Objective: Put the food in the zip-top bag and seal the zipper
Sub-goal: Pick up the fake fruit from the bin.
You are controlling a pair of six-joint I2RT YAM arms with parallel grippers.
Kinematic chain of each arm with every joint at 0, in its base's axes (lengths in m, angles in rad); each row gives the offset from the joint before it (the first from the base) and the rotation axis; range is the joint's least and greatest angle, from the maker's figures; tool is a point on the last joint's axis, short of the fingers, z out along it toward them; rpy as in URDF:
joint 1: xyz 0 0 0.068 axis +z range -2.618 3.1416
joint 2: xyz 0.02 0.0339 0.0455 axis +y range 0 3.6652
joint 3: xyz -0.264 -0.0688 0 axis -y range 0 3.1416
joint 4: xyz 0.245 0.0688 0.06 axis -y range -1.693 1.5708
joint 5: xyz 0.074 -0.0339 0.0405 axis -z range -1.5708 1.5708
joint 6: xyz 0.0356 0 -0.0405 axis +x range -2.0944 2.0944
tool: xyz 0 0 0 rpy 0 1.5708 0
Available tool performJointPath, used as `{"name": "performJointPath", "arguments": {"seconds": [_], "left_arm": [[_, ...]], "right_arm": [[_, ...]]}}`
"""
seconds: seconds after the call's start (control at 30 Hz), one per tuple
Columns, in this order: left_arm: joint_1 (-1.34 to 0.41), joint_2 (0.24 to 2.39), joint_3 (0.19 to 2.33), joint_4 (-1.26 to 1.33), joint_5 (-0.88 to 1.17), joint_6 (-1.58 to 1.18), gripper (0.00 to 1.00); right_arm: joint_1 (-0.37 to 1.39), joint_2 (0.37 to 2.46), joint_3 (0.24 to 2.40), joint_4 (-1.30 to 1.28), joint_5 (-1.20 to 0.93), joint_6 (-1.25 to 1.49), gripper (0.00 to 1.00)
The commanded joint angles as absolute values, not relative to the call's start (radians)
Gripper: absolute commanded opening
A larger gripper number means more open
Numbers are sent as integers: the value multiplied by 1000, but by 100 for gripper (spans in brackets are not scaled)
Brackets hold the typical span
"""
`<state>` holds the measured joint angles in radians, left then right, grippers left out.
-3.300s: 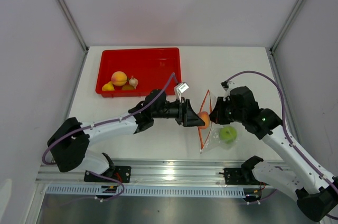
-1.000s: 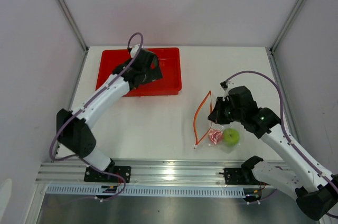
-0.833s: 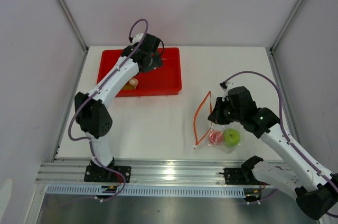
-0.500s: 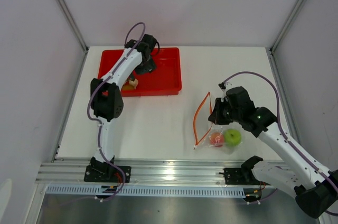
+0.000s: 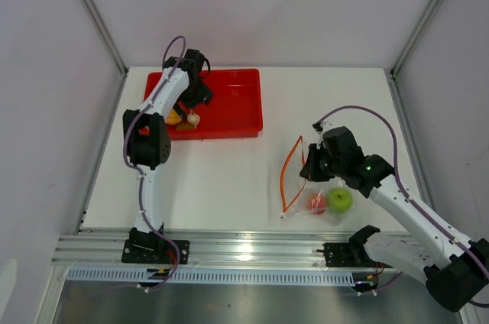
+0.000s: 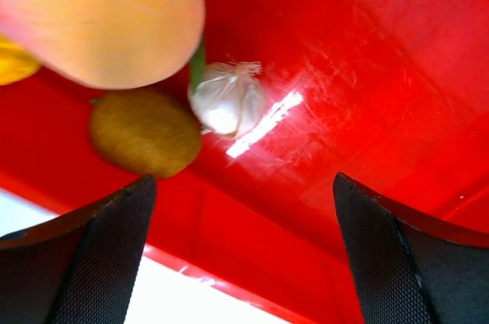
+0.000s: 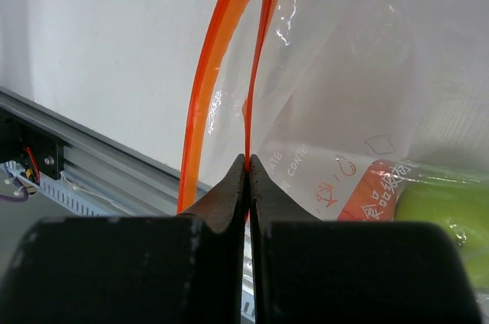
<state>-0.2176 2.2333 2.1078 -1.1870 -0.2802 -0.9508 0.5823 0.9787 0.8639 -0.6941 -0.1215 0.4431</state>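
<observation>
Left end effector (image 6: 243, 180) jaws apart over tray (image 6: 367, 49), 10 o'clock. Right end effector (image 7: 246, 163) clamped on zipper (image 7: 221, 56), 4 o'clock.

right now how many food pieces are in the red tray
4 in the red tray: peach, yellow piece at its left, brownish piece below it, white garlic-like piece beside that. From above the left arm covers part of the tray, so more may be hidden.

Shallow red plastic tray (image 5: 238, 104) sits far-left on the white tabletop (image 5: 229, 179); ribbed aluminium rail (image 5: 252, 251) runs along near edge.
</observation>
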Motion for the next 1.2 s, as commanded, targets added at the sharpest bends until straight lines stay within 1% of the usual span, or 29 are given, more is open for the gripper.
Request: {"name": "performJointPath", "arguments": {"seconds": [0.0,0.47,0.67,0.73,0.87,1.0,1.07,1.13,1.17], "left_arm": [[-195,2290,2128,-1149,-161,-939,97],[-134,2335,2103,-1111,-58,-1015,96],[-127,2329,2106,-1150,-84,-1063,95],[-124,2329,2106,-1164,-90,-1075,91],[-120,2342,2135,-1207,-94,-1111,88],[-118,2356,2157,-1227,-101,-1121,82],[-118,2358,2157,-1233,-101,-1129,82],[-118,2359,2157,-1235,-106,-1132,78],[-118,2361,2158,-1236,-109,-1134,72]], "right_arm": [[584,977,851,-650,-123,423,0],[569,963,796,-614,-133,411,0],[565,963,798,-601,-147,413,0],[561,963,798,-598,-152,411,0],[557,965,796,-595,-156,410,0],[554,960,795,-588,-160,410,0],[552,957,793,-583,-161,411,0],[552,960,788,-577,-163,411,0],[551,962,788,-575,-164,411,0]]}}
